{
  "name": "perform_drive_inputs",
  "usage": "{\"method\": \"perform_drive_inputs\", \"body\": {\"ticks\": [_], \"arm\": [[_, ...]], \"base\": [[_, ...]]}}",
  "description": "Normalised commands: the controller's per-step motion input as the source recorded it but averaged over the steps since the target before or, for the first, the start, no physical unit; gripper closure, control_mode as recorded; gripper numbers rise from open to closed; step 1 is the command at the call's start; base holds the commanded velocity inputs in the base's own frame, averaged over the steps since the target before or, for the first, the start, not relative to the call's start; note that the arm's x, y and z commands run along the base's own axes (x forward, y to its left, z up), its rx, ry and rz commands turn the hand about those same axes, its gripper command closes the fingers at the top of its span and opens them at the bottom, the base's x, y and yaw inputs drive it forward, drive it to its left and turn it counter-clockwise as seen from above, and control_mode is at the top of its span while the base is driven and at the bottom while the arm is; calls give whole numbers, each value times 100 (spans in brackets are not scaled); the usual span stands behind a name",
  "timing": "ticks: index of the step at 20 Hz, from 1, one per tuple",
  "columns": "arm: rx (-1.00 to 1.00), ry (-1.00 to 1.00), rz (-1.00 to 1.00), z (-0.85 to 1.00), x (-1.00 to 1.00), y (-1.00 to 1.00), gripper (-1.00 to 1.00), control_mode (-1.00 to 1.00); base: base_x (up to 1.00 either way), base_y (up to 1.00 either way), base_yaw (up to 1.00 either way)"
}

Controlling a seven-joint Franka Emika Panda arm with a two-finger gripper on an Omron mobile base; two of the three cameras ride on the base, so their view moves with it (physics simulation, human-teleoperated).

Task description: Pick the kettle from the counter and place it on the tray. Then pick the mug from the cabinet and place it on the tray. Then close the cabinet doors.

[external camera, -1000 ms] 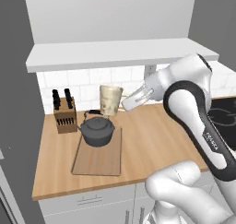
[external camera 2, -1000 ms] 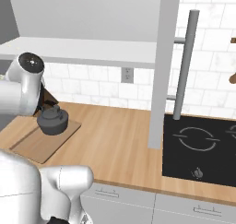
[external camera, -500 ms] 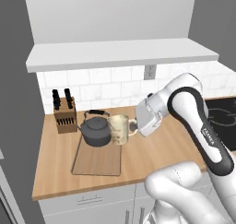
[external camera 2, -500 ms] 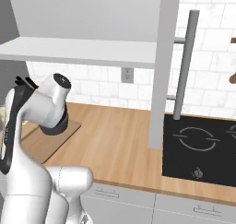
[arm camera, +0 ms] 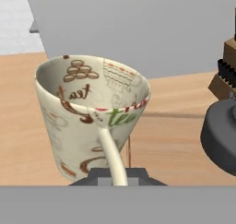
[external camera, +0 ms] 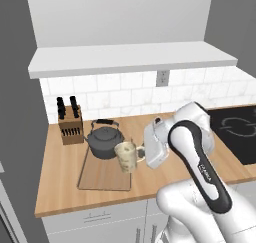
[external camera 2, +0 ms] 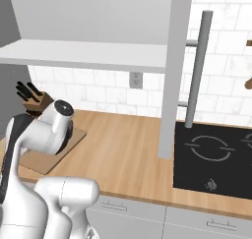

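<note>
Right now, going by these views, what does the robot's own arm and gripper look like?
The arm is built of rounded glossy white shells with dark grey to black bands at the joints. One black band carries small white lettering, too small to read. No loose cables show. The hand is a blocky white housing; the gripper ends in small dark grey finger tips.

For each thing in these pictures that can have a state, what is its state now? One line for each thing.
kettle: upright, standing on the tray, lid on.
mug: upright, held by its handle over the tray, beside the kettle; whether it touches the board I cannot tell.
hand: shut on the mug's handle.
tray: flat on the counter, carrying the kettle.
cabinet door: shut.
knife block: upright, knives in it.
</note>
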Motion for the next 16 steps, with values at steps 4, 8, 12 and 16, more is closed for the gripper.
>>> {"method": "perform_drive_inputs", "body": {"ticks": [4, 8, 12, 16], "arm": [[3, -18, 0, -49, 43, 0, 100, -100], [1, -2, 0, -37, 59, 5, 100, -100], [0, 0, 0, -48, 50, 17, 100, -100], [0, 0, 0, -50, 38, 29, 100, -100]], "base": [[0, 0, 0], [0, 0, 0], [0, 0, 0], [0, 0, 0]]}}
